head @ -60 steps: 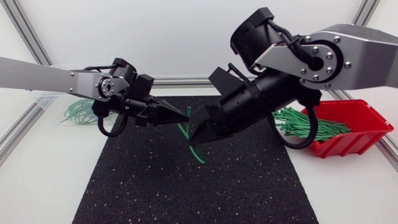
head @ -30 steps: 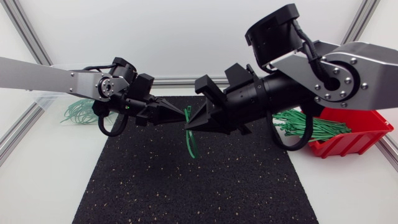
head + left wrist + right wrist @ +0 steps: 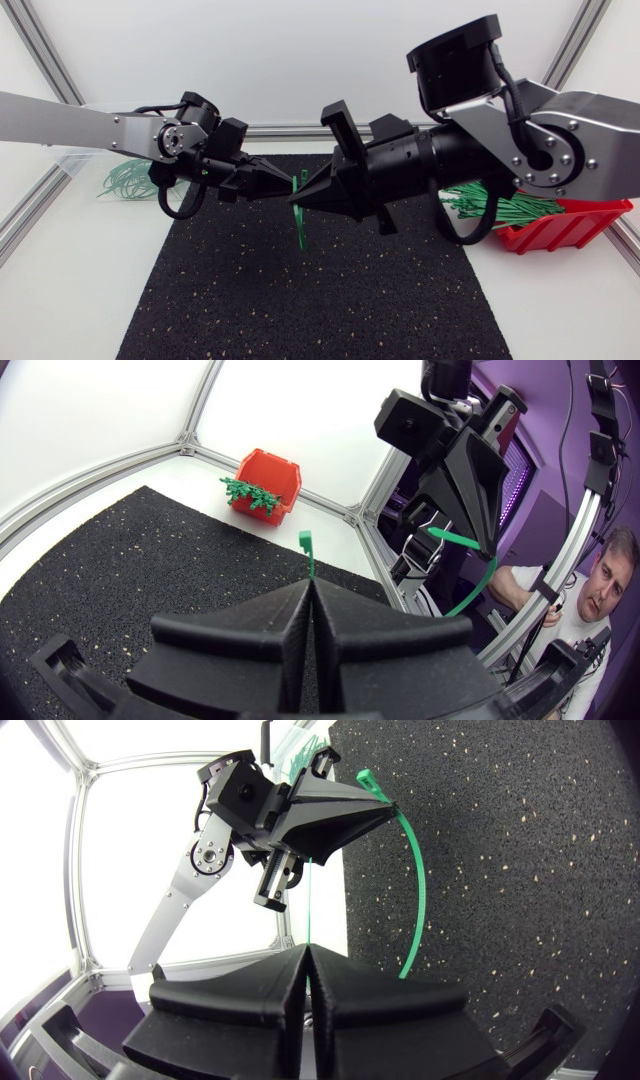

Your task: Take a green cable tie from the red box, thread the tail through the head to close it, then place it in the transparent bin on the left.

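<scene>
Over the black mat [image 3: 330,300], my left gripper [image 3: 294,186] and right gripper [image 3: 304,199] meet tip to tip, both shut on one green cable tie [image 3: 303,225]. In the left wrist view the left gripper [image 3: 309,586] pinches the end with the square head [image 3: 305,540], which sticks out ahead of its fingers. Between its closed fingers the right gripper [image 3: 307,953] holds the thin tail. The strap [image 3: 417,890] bows out in an arc between the two. The red box [image 3: 565,215] of green ties [image 3: 495,205] is at the right. The transparent bin [image 3: 75,157] is at the far left.
Looped green ties [image 3: 128,181] lie in the transparent bin at the mat's left edge. Aluminium frame rails [image 3: 25,215] run along the table's sides and back. My right arm's thick forearm [image 3: 430,160] hangs over the mat's far right part.
My right wrist has rolled and lifted, bringing its tip up beside the left gripper's tip. The tie has swung from a slant near the mat into a hanging bow. My left arm has stayed put.
</scene>
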You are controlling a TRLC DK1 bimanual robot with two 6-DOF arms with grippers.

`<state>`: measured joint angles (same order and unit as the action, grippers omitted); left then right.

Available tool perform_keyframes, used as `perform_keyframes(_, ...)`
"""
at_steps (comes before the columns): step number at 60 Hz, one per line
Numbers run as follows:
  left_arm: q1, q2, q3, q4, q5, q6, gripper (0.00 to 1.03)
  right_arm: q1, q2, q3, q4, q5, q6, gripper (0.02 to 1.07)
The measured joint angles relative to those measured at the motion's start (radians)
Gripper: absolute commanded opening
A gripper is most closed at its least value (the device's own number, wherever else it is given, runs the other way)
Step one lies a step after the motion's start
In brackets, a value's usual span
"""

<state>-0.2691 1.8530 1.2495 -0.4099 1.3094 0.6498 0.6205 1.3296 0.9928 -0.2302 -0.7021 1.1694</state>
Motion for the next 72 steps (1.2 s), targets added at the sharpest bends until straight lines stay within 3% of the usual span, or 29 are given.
perform_keyframes(49,0.0,0.0,0.0,0.037,0.0,-0.042,0.03,-0.073,0.042,-0.02,0.075,-0.038,0.314,0.07)
perform_keyframes(72,0.0,0.0,0.0,0.045,0.0,-0.056,0.03,-0.074,0.052,-0.019,0.143,-0.037,0.38,0.07)
